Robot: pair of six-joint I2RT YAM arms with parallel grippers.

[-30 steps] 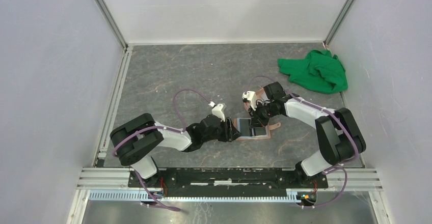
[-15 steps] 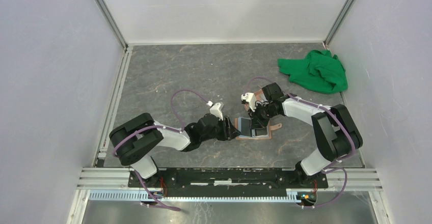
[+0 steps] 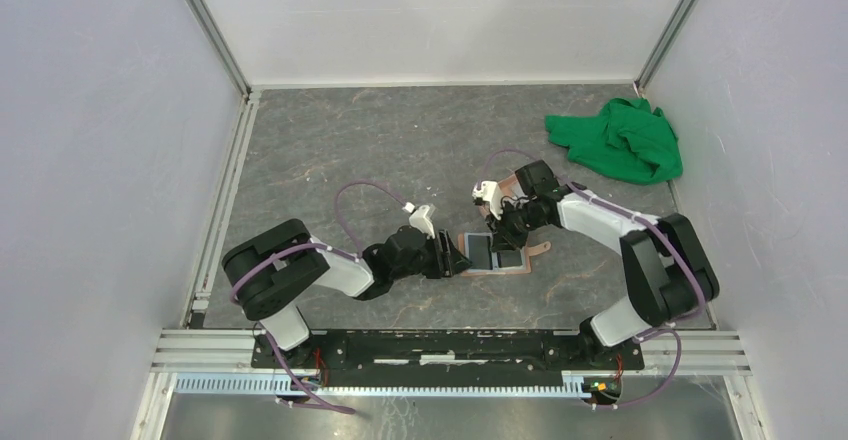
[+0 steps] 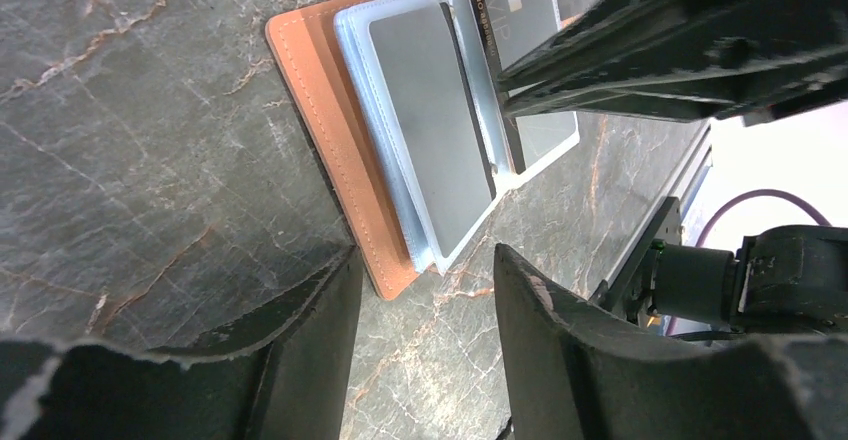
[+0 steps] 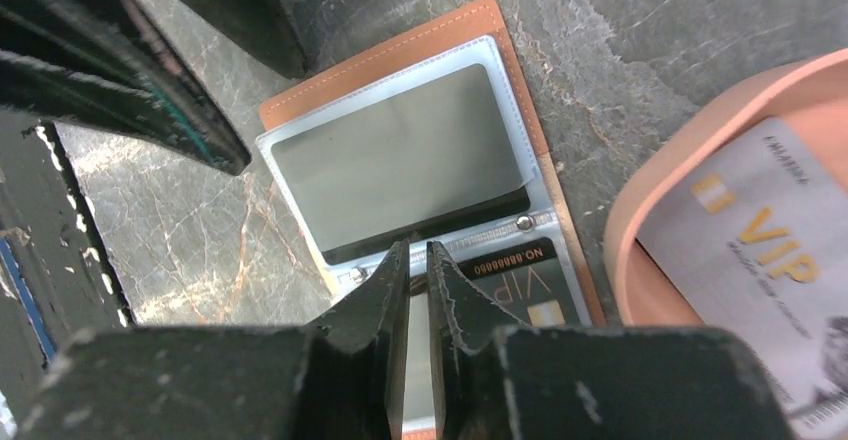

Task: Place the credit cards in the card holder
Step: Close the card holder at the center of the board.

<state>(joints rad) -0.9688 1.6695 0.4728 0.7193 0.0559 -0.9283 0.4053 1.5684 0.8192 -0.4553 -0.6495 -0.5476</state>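
The tan card holder (image 3: 482, 254) lies open on the table, its clear sleeves facing up. One sleeve holds a grey card (image 5: 400, 160), and a black VIP card (image 5: 515, 282) sits in the sleeve beside it. My right gripper (image 5: 418, 252) stands over the sleeves' spine, its jaws shut to a thin slit with nothing visible between them. My left gripper (image 4: 425, 260) is open just off the card holder's (image 4: 320, 90) near corner, holding nothing. A grey-white VIP card (image 5: 750, 250) lies in the pink tray (image 5: 630, 210).
A crumpled green cloth (image 3: 620, 140) lies at the back right. The pink tray (image 3: 512, 182) is mostly hidden under my right arm, just behind the card holder. Grey walls close in the table on three sides.
My left gripper has stayed beside the card holder. The right gripper has stayed over the sleeves.
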